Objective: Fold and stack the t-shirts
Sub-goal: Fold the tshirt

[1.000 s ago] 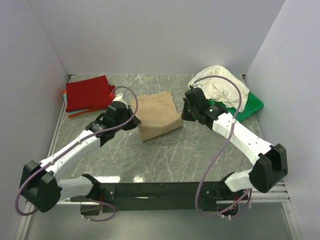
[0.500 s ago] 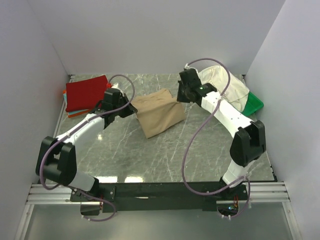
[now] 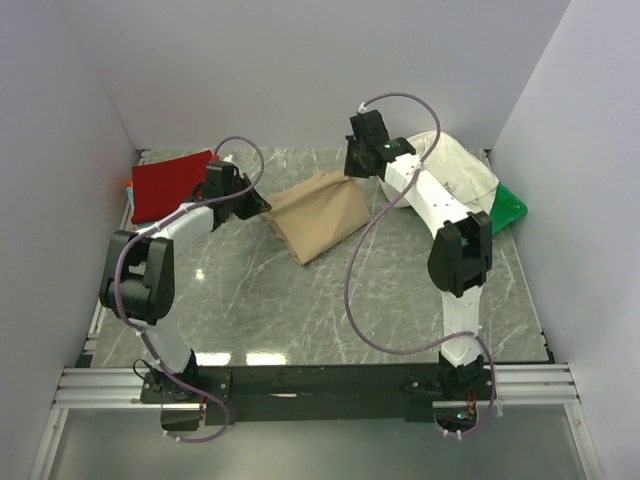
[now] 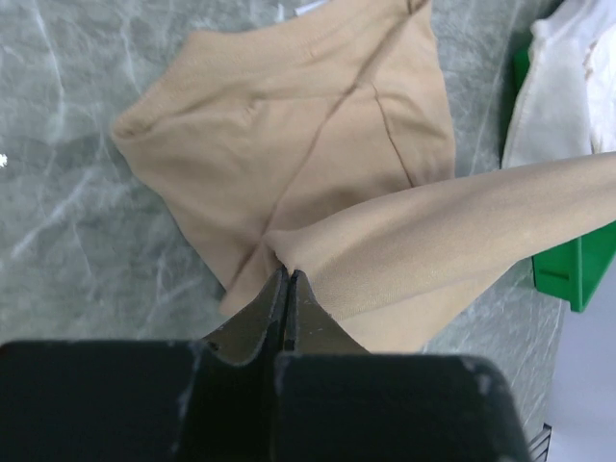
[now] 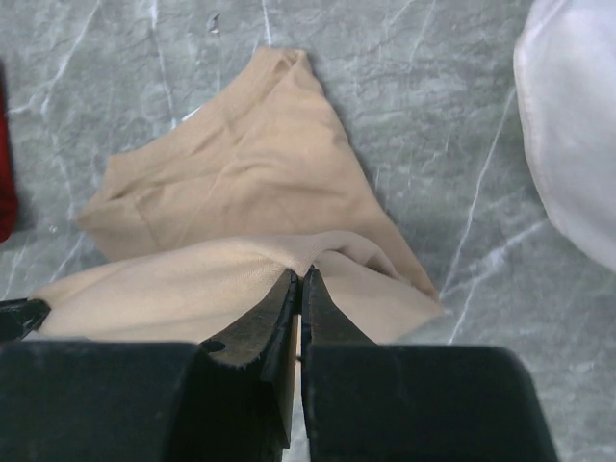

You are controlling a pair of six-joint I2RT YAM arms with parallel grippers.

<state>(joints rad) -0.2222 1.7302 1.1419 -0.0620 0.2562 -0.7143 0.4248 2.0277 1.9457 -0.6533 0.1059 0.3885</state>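
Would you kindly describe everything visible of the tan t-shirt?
The tan t-shirt is plain, soft beige cloth, folded into a creased bundle with seams showing. It sits mid-way on the grey marbled table, partly lifted: the left gripper and the right gripper each pinch an edge, jaws shut on the cloth, which stretches between them while the rest droops onto the table. It lies apart from the red shirt and the white shirt.

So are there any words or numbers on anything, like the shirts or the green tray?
None: there is nothing to read in any picture.
The tan shirt, the red shirt, the white shirt and the green tray all look plain, with no words, numbers or logos showing.
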